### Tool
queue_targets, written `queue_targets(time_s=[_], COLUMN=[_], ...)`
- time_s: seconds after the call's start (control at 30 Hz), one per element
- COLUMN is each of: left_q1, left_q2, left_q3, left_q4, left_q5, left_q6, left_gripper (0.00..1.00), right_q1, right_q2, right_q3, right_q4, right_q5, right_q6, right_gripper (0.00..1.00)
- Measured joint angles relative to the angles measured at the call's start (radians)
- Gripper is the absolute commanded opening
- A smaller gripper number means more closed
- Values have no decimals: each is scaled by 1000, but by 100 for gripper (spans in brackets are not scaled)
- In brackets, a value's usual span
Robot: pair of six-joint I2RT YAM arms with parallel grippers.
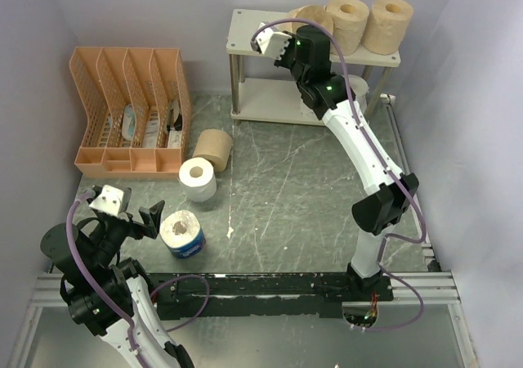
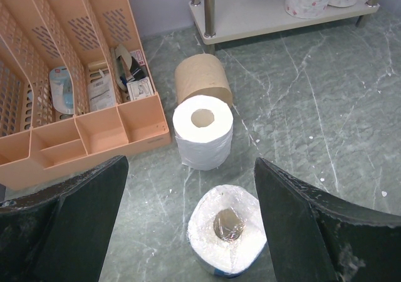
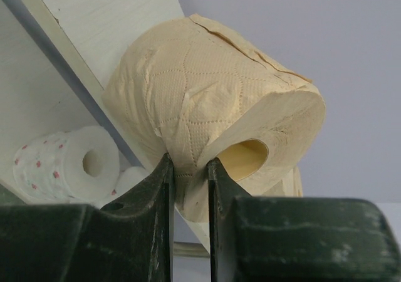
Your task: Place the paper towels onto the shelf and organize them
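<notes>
Right claw (image 3: 188, 182): nearly closed, pinching the paper wall of a tan roll (image 3: 207, 106). One finger sits against the outer wrap, the other at the mouth of the hollow core. The roll lies directly ahead of the claw at the front edge of the top board (image 3: 106, 19) of the shelf (image 1: 245, 37). It appears to rest on that board, though the contact itself is not visible. Beyond the claw on the same board stand two more tan rolls (image 1: 347, 20), upright and side by side. Below and to the left of the claw, on the lower board, stand red-speckled white rolls (image 3: 69, 163) with their cores facing the claw.

Left claw (image 2: 190, 163): fully spread, holding nothing, raised above the surface (image 2: 326, 119).

- Between and just below the fingers: a blue-wrapped roll (image 2: 227, 238), upright.
- Ahead of the claw: a white roll (image 2: 202, 131), upright.
- Further ahead, touching the white roll: a tan-brown roll (image 2: 200, 78) on its side.
- Ahead and left of the claw: an orange mesh organizer (image 2: 75, 75) holding small packets.
</notes>
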Motion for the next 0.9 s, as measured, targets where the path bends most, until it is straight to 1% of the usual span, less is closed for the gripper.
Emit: queue_targets(time_s=[0.07,0.1,0.27,0.33,0.43,0.57,0.6,0.63,0.67,0.8,0.9], left_q1=[0,0,0,0,0,0,0,0,0,0,0], left_q2=[0,0,0,0,0,0,0,0,0,0,0], left_q3=[0,0,0,0,0,0,0,0,0,0,0], left_q4=[0,0,0,0,0,0,0,0,0,0,0], left_q5=[0,0,0,0,0,0,0,0,0,0,0], left_q6=[0,0,0,0,0,0,0,0,0,0,0], left_gripper=[94,94,94,94,94,94,94,94,94,94,94], right_q1=[0,0,0,0,0,0,0,0,0,0,13], right_q2=[10,14,27,29,29,28,28,28,28,28,16], right_q3=[-6,-10,-24,-33,-40,-40,-40,-40,-40,-42,-77], right_q4=[18,30,86,109,137,196,216,231,241,294,381], right_q5=[3,5,22,29,38,51,53,53,55,63,90], right_q6=[0,0,-7,-11,-21,-38,-42,-46,-47,-77,-106], right_gripper=[0,2,23,28,42,45,57,89,99,100,100])
